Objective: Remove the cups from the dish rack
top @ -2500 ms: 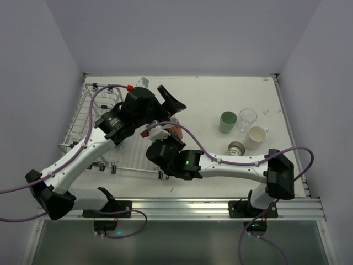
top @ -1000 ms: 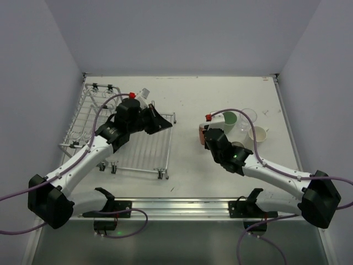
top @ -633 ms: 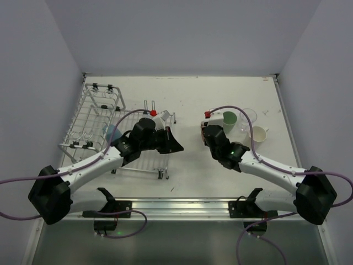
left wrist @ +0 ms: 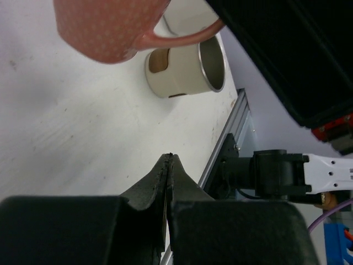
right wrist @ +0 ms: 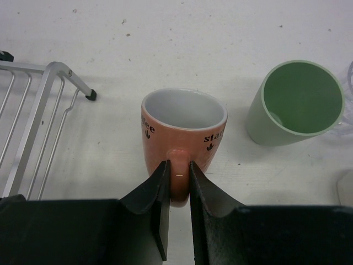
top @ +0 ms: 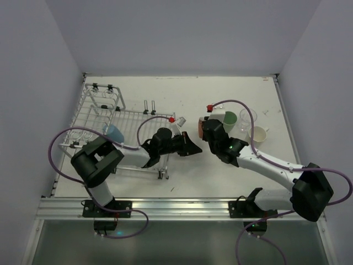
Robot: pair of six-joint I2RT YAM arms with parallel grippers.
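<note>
Cups (top: 257, 134) look mostly unloaded. The right pincer (right wrist: 177, 165) grips a salmon ceramic mug (right wrist: 183, 124) by its handle, with a pale green tapered tumbler (right wrist: 295, 102) just right of it. The left pincer (left wrist: 168, 160) is closed and empty. Far left of both, a blue tumbler (top: 114, 132) remains in the silver wire dish rack (top: 88, 118).

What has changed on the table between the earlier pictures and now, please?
The right gripper carried the salmon mug, pinched by its handle, from the right end of the dish rack rightward to beside the green cup. The left gripper, shut and empty, swung from over the rack to past its right end. The green cup, clear tumbler and cream mug stayed put.
</note>
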